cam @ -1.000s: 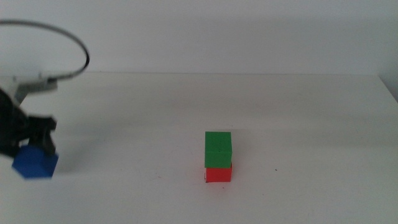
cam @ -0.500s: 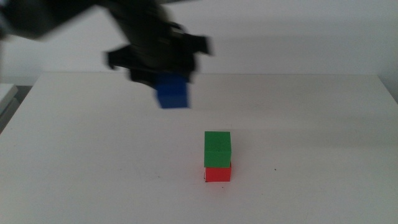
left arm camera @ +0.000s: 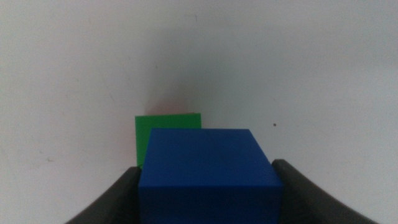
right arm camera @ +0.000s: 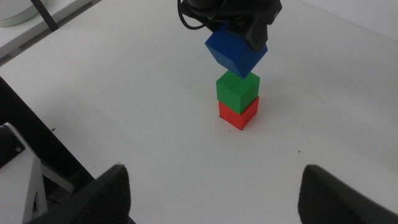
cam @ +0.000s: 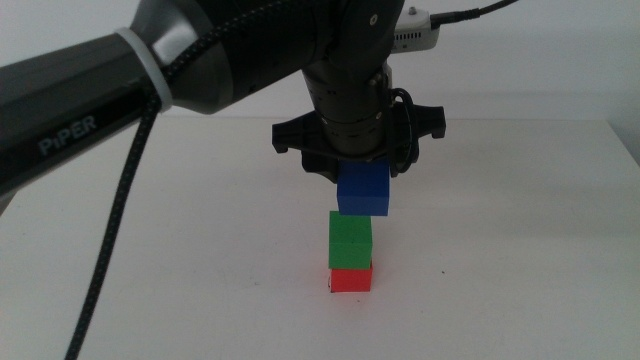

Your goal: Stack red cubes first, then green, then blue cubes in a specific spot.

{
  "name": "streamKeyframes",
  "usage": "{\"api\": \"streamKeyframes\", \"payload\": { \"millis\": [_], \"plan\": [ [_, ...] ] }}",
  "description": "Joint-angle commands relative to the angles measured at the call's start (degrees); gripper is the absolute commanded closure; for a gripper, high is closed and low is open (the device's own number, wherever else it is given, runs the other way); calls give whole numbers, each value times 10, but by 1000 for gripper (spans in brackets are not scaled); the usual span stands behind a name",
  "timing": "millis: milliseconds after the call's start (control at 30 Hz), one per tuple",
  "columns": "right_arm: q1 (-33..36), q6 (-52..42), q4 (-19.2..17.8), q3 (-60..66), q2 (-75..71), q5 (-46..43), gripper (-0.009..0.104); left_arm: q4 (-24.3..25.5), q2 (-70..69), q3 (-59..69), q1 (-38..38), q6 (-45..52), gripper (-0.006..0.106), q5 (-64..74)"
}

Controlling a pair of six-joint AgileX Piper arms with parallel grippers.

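Note:
The green cube [cam: 350, 240] sits on the red cube [cam: 351, 280] near the middle of the white table [cam: 520, 230]. My left gripper [cam: 362, 190] is shut on the blue cube [cam: 363, 190] and holds it just above the green cube, a little to its right. In the left wrist view the blue cube [left arm camera: 208, 171] fills the space between the jaws, with the green cube [left arm camera: 166, 127] partly showing beyond it. The right wrist view shows the stack: the green cube [right arm camera: 237, 90] on the red cube [right arm camera: 238, 115], with the blue cube [right arm camera: 236, 53] above. My right gripper [right arm camera: 214, 196] is open, away from the stack.
The left arm [cam: 200, 60] reaches across the table from the left with a black cable [cam: 105, 260] hanging from it. The table's left edge and a dark frame [right arm camera: 37, 149] show in the right wrist view.
The left gripper has carried the blue cube from the table's far left, up and rightward, to just above the green cube. The green-on-red stack has not moved.

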Motion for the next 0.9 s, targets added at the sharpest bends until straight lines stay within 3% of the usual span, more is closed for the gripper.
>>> {"api": "streamKeyframes", "payload": {
  "millis": [0,233,867],
  "plan": [
    [1,-5,-3,4,-2,-5,4,-2,5,-2,-1,-12,102,-1],
    [1,-5,-3,4,-2,-5,4,10,25,-1,2,-20,102,-1],
    [1,-5,-3,4,-2,-5,4,-33,35,18,36,-24,102,-1]
  ]
}}
